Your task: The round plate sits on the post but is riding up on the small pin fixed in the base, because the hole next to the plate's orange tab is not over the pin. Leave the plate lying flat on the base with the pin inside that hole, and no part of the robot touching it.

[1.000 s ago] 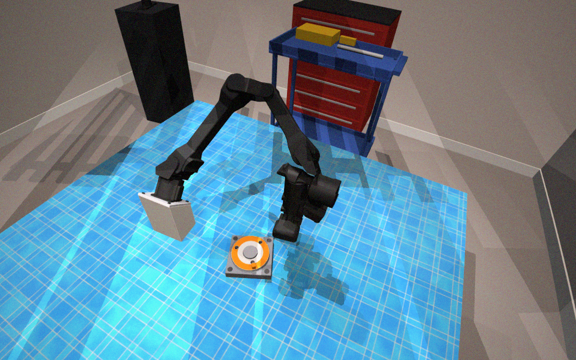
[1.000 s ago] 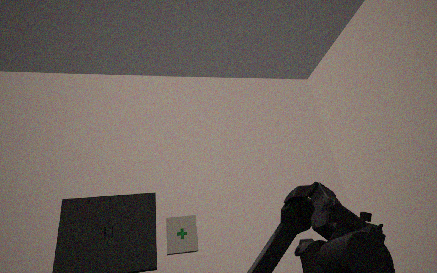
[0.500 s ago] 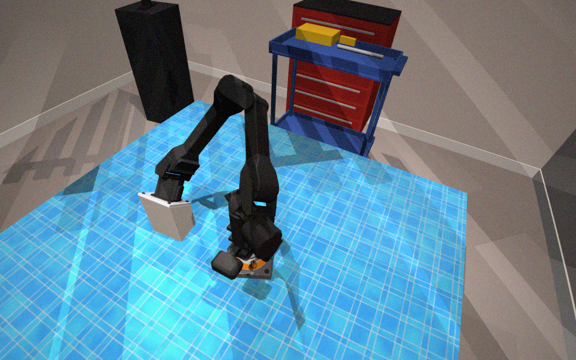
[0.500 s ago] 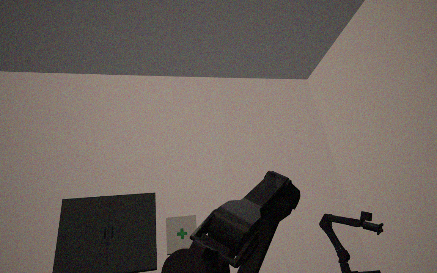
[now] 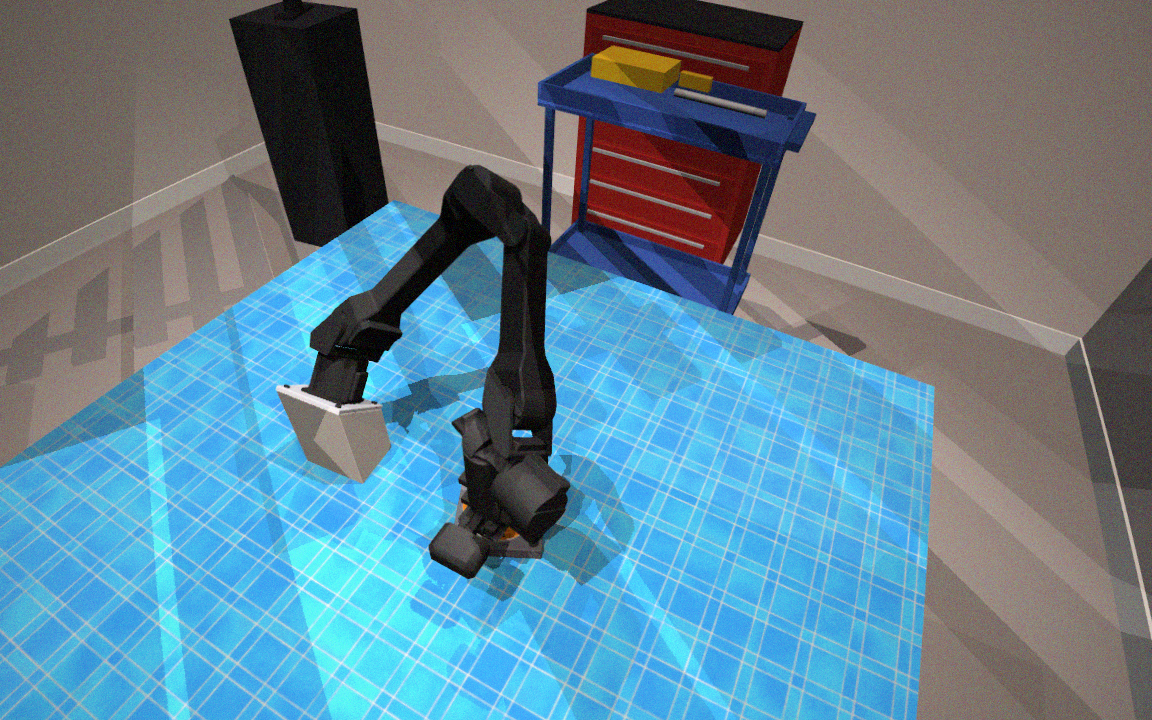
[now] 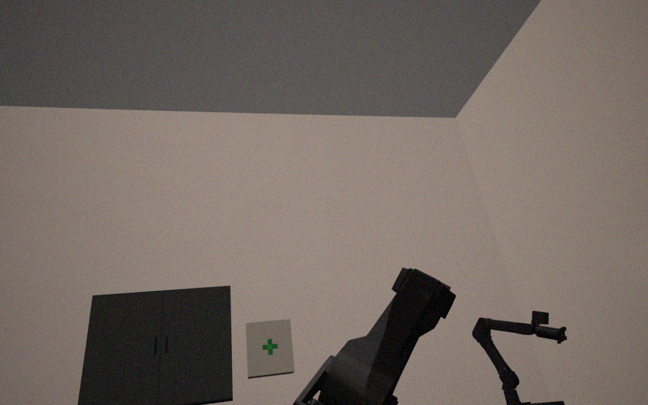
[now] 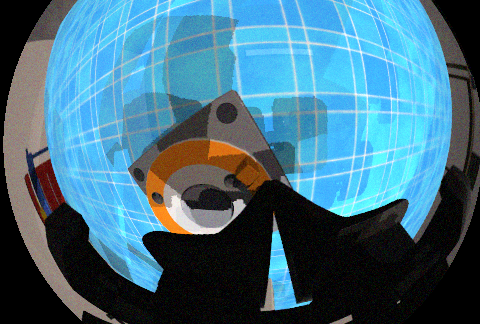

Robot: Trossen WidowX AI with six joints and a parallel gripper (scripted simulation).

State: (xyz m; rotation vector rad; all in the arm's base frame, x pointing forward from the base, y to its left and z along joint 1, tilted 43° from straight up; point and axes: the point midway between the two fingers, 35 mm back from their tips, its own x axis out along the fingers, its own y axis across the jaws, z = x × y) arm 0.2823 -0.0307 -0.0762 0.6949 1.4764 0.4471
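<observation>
Wrist view gives you the closest look: the gripper point(image 7: 272, 187) has its two dark fingers pressed together to a single point, with nothing between them, and that point sits right at the near-right edge of the round plate point(image 7: 175, 160). Whether it actually touches the orange ring, you cannot tell from here. The plate lies on the square grey base point(image 7: 230, 131), with the pale post point(image 7: 200, 198) showing in its middle and a couple of small dark holes visible along the left of the ring — the orange tab and the pin are not distinguishable.

From the top view you see the arm point(image 5: 522, 295) folded sharply down over the base point(image 5: 533, 547), which sits on the blue checked mat point(image 5: 741, 501) in front of the arm's white mounting block point(image 5: 338, 434). Only a sliver of orange point(image 5: 506, 535) peeks out beneath the wrist — the rest of the plate is hidden.

The exterior view shows the arm's upper link against the wall.
</observation>
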